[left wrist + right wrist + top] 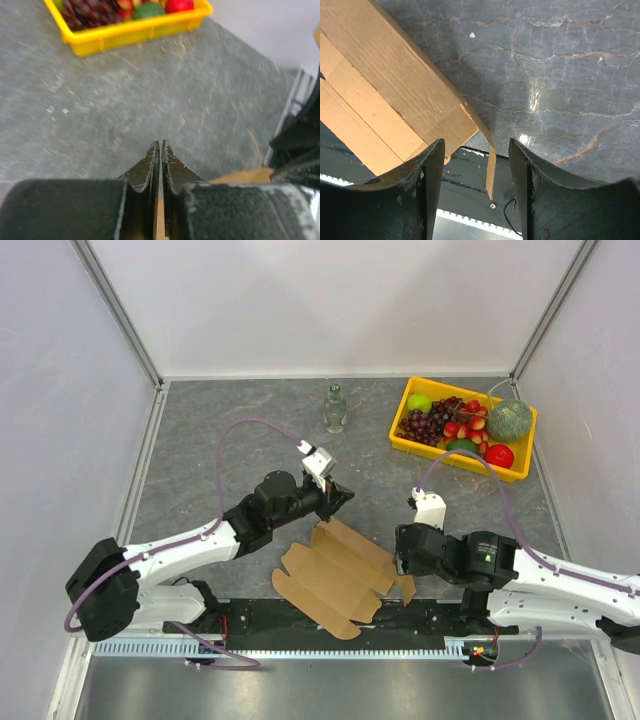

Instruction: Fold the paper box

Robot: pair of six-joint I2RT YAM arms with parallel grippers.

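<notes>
The paper box (335,575) is a flat brown die-cut sheet lying at the table's near edge between the arms. My left gripper (345,498) hovers just beyond the sheet's far corner. Its jaws (160,146) are shut to a thin slit, and a strip of the cardboard (245,176) shows below and behind them. My right gripper (402,562) is at the sheet's right end. In the right wrist view it (476,145) is open, and a bent-down side flap (491,172) hangs between the fingers without touching them. The sheet's main panel (380,90) lies to the left.
A yellow fruit tray (412,436) stands at the back right, also in the left wrist view (130,35). A small glass bottle (335,408) stands at the back centre. A black mounting rail (300,618) runs along the near edge under the sheet's overhang.
</notes>
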